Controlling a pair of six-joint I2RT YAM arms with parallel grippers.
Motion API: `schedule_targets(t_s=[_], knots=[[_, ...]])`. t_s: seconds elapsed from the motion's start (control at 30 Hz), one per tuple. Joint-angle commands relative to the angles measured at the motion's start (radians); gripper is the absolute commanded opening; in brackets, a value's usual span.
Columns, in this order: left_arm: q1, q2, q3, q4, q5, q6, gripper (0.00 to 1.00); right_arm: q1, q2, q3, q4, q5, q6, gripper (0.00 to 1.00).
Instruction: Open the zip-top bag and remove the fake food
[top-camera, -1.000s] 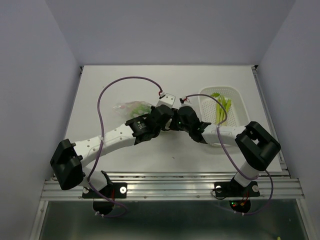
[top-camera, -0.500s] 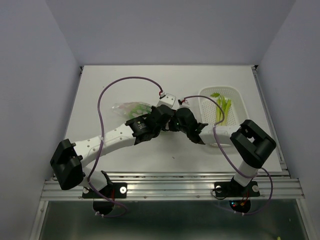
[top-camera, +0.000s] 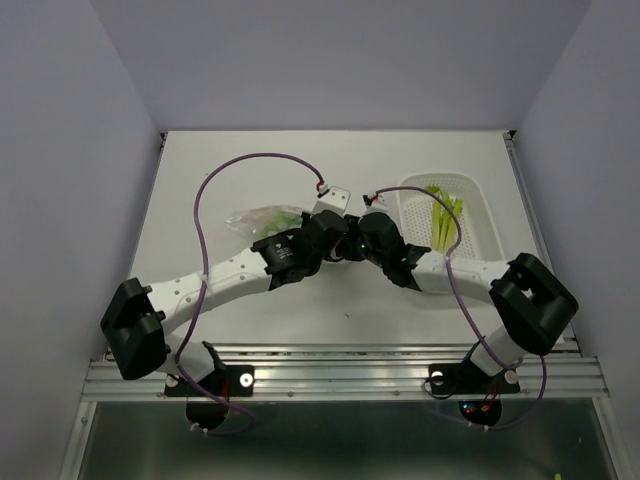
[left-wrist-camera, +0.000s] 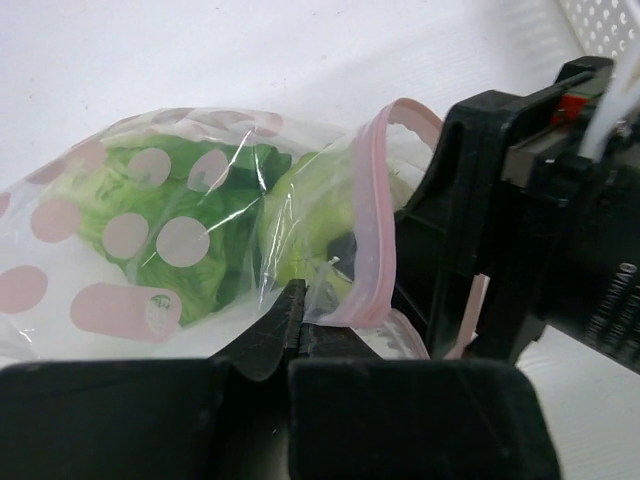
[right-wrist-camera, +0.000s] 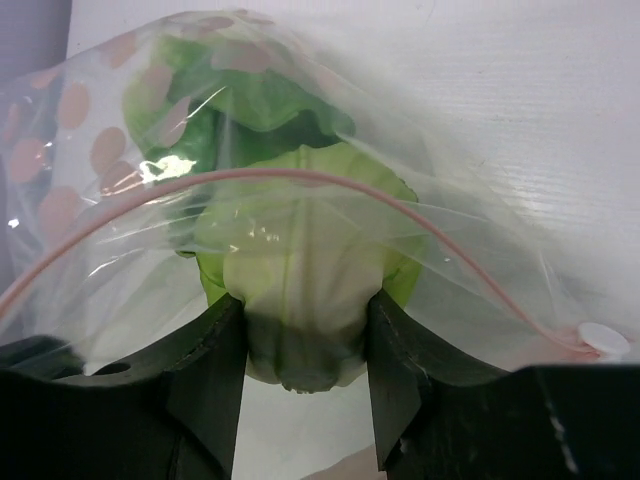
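Observation:
The zip-top bag lies left of centre, clear with pink dots, its pink zip strip standing open. My left gripper is shut on the bag's lower lip beside the strip. Inside the mouth, my right gripper is shut on a pale green leafy piece of fake food, one finger touching each side. Darker green leaves lie deeper in the bag. In the top view both grippers meet at the bag's mouth.
A white perforated tray stands at the right with yellow-green stalks in it. The right gripper's black body fills the right of the left wrist view. Purple cables arc over the arms.
The right gripper's jaws have closed from wide open onto the pale green piece in the bag's mouth. The right arm's elbow has swung right. The left gripper has kept its hold.

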Motion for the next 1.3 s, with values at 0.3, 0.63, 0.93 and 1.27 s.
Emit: schedule_targets(t_s=[0.3, 0.63, 0.93, 1.27], knots=[[0.010, 0.021, 0.024, -0.013, -0.062, -0.032, 0.00, 0.011, -0.216, 0.016, -0.211, -0.050, -0.067, 0.25], [0.024, 0.014, 0.019, -0.017, -0.061, -0.044, 0.00, 0.011, -0.331, 0.058, -0.400, -0.033, -0.133, 0.24], [0.024, 0.019, 0.011, -0.001, -0.044, -0.033, 0.00, -0.079, -0.514, 0.087, -0.546, 0.091, -0.198, 0.24], [0.024, 0.008, 0.016, -0.001, -0.045, -0.030, 0.00, -0.458, -0.566, 0.087, -0.744, 0.220, -0.251, 0.27]])
